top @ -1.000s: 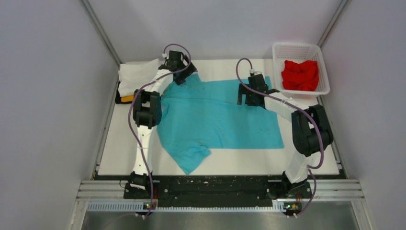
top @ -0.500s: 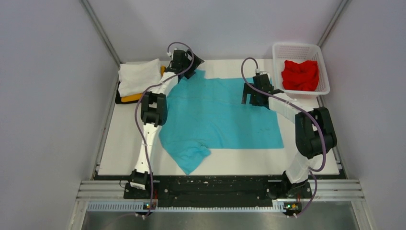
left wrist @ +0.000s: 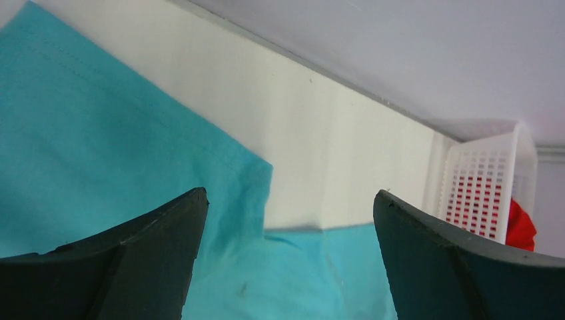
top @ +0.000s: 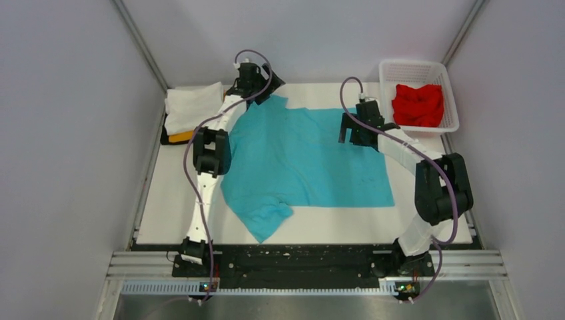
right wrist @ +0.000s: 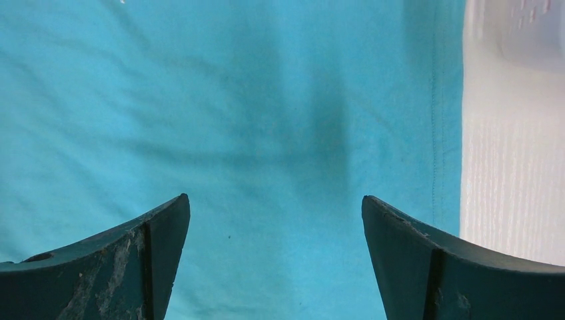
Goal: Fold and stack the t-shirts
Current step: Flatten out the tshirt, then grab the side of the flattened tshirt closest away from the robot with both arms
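Hovering released above the turquoise t-shirt [top: 313, 160], our left gripper [left wrist: 288, 200] and right gripper [right wrist: 276, 200] grasp nothing. We judge the cloth below each is spread for folding.

From above, the left arm [top: 223, 120] covers the turquoise tee's [top: 306, 160] left edge, and the right arm [top: 400, 150] covers its far right corner. The white tee [top: 193, 105] hides all but an edge of the orange tee [top: 178, 137] and the black tee [top: 163, 138]. In the left wrist view, the right finger hides part of the basket [left wrist: 480, 193] and the red tee [left wrist: 520, 227]. Both wrist views crop the fingers [right wrist: 100, 267] at the bottom.
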Action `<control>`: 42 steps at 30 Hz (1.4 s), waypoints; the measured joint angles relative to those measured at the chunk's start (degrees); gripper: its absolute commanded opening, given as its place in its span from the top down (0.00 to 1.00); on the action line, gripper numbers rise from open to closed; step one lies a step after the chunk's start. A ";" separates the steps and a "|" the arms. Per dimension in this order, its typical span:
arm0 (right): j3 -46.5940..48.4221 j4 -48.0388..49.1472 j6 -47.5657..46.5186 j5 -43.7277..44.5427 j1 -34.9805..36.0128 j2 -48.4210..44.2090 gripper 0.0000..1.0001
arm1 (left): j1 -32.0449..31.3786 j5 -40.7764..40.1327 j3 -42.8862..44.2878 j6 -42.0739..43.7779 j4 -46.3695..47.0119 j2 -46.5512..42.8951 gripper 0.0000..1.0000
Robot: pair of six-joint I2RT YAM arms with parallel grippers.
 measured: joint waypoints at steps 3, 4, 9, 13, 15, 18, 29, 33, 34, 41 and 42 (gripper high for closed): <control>-0.26 -0.37 0.15 -0.48 -0.02 -2.62 0.01 | -0.07 -0.55 -5.84 4.20 -3.39 -8.55 0.01; -0.61 -0.24 0.20 -0.61 -0.02 -3.63 0.01 | -0.07 -0.83 -8.66 5.46 -4.33 -12.28 0.01; -4.66 -0.35 1.70 -1.14 -0.02 -8.44 0.01 | -0.61 -3.23 -27.41 10.75 -8.20 -35.82 0.01; -9.57 -1.42 4.17 -0.04 -0.02 -12.02 0.01 | -3.45 -10.16 -44.81 13.25 -10.93 -53.72 0.01; -12.63 -2.47 5.68 1.29 -0.11 -15.02 0.01 | -6.05 -12.63 -53.70 13.40 -12.04 -60.61 0.01; -16.63 -4.20 8.31 3.34 -0.57 -20.35 0.01 | -10.34 -14.99 -68.26 11.72 -14.99 -69.18 0.01; -24.13 -6.78 13.75 8.22 -1.66 -31.89 0.01 | -27.87 -21.29 -93.59 -7.72 -30.01 -84.83 0.07; -25.66 -7.21 14.16 8.20 -1.66 -31.95 0.02 | -40.39 -22.69 -93.29 -15.13 -34.23 -82.68 0.19; -26.08 -7.28 14.19 8.24 -1.66 -32.11 0.02 | -42.53 -22.67 -93.13 -16.37 -35.17 -81.66 0.21; -27.89 -9.70 14.80 9.29 -1.66 -36.30 0.02 | -50.34 -23.61 -92.87 -22.56 -41.24 -72.59 0.32; -27.91 -9.92 14.88 9.46 -1.66 -37.09 0.02 | -51.08 -23.67 -92.87 -23.08 -41.48 -72.26 0.35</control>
